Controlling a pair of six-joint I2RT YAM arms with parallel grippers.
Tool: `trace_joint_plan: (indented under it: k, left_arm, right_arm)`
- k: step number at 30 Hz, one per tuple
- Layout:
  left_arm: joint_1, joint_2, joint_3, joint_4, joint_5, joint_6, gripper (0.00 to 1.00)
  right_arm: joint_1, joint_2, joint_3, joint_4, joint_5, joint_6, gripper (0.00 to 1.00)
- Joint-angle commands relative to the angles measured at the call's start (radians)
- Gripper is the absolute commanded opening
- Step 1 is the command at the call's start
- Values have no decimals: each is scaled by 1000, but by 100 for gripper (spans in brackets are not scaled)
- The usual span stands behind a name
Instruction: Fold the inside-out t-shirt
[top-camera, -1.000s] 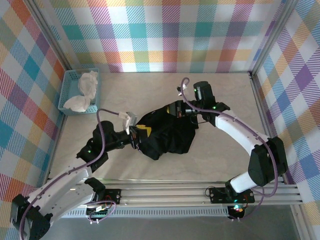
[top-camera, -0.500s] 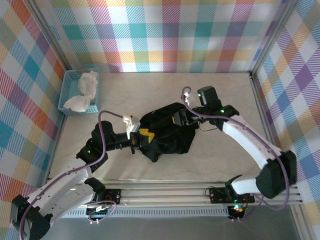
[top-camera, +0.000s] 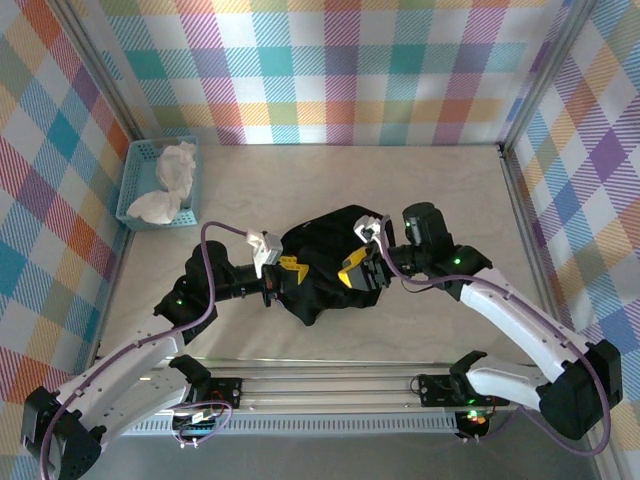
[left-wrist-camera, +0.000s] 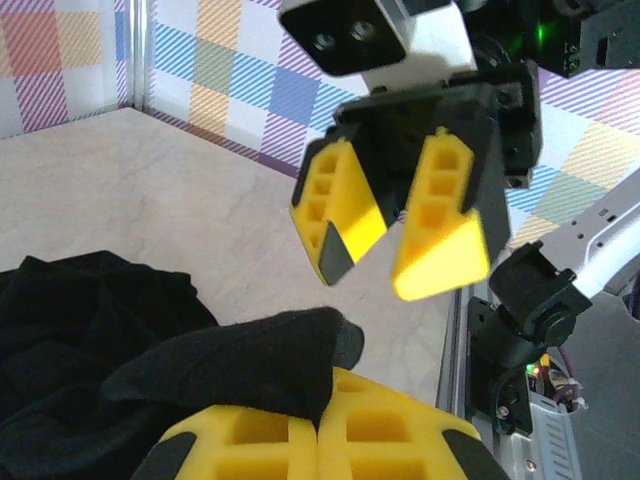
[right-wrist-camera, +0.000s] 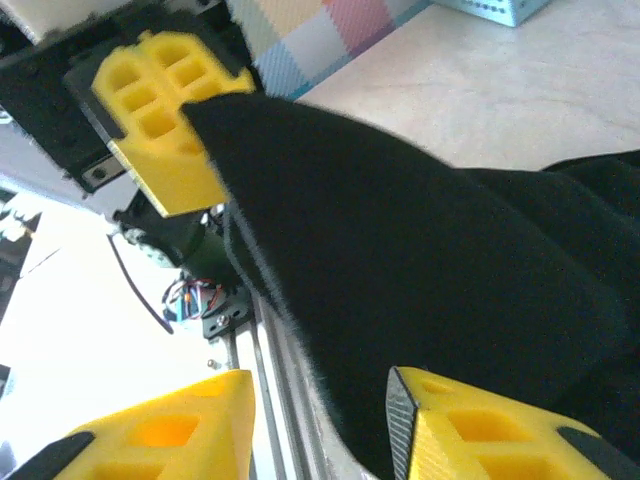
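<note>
My right pincer (left-wrist-camera: 385, 272) is closer now, jaws apart | t-shirt (left-wrist-camera: 230, 370) edge straight ahead, pinched in my left pincer (top-camera: 288, 270).

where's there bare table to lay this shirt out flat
Free: the wide table strip between the t-shirt and the back wall, plus the right side by the frame. Crowded: the centre, where left claw and right claw meet at the t-shirt, and the basket corner.

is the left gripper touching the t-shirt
Touching. The left wrist view shows the left gripper shut on a fold of the black t-shirt.
</note>
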Motion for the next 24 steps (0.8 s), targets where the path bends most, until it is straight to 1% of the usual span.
trace_joint_plan:
  k: [1, 2, 3, 4, 6, 8, 9, 10, 11, 12, 14, 15, 16, 17, 18, 19, 20, 22, 23, 24]
  left_arm:
    - [6, -9, 6, 3, -16, 12, 0]
    - [6, -9, 6, 1, -16, 11, 0]
    - [6, -8, 7, 0, -13, 10, 0]
    - [7, -7, 9, -1, -10, 10, 0]
    - [4, -7, 9, -1, -6, 8, 0]
    - [5, -6, 9, 0, 3, 9, 0]
    - [5, -4, 9, 0, 8, 10, 0]
    - [4, -5, 8, -2, 11, 10, 0]
    - [5, -7, 6, -3, 12, 10, 0]
    - [5, -9, 2, -4, 12, 12, 0]
    - [5, -19, -7, -14, 1, 20, 0]
    - [5, -26, -13, -21, -20, 26, 0]
    - [6, -35, -23, -28, -60, 27, 0]
    - [5, -42, -31, -33, -104, 25, 0]
    - [6, -51, -39, -45, -208, 10, 1]
    - [6, -55, -39, -72, -349, -18, 4]
    - [5, -53, -29, -120, -499, -51, 9]
    - [6, -35, 10, -246, -772, -128, 26]
    - [6, -22, 36, -311, -838, -143, 30]
    - [6, -10, 56, -368, -849, -147, 35]
  right_arm:
    - [38, -39, -29, 88, -5, -52, 46]
    - [60, -46, -33, 72, 60, -80, 48]
    - [89, -50, -33, 53, 153, -97, 51]
    - [112, -46, -31, 34, 234, -149, 55]
    - [138, -27, -25, 35, 341, -168, 65]
    - [145, 1, -17, 59, 408, -175, 67]
    - [145, 20, -9, 79, 444, -165, 67]
    - [145, 39, -2, 101, 453, -166, 66]
    - [145, 59, 10, 117, 455, -163, 63]
    - [145, 80, 31, 123, 458, -158, 58]
    - [143, 112, 61, 130, 435, -152, 37]
    - [137, 122, 76, 128, 386, -147, 27]
    - [125, 131, 91, 128, 304, -134, 18]
    - [112, 144, 102, 132, 215, -116, 12]
    - [99, 167, 120, 136, 112, -67, 6]
    - [96, 196, 139, 139, 25, -32, 3]
    - [96, 229, 157, 156, -42, 4, 1]
    - [96, 287, 159, 260, -129, 125, 0]
    - [96, 317, 154, 335, -152, 198, 0]
    - [96, 343, 151, 401, -160, 258, 0]
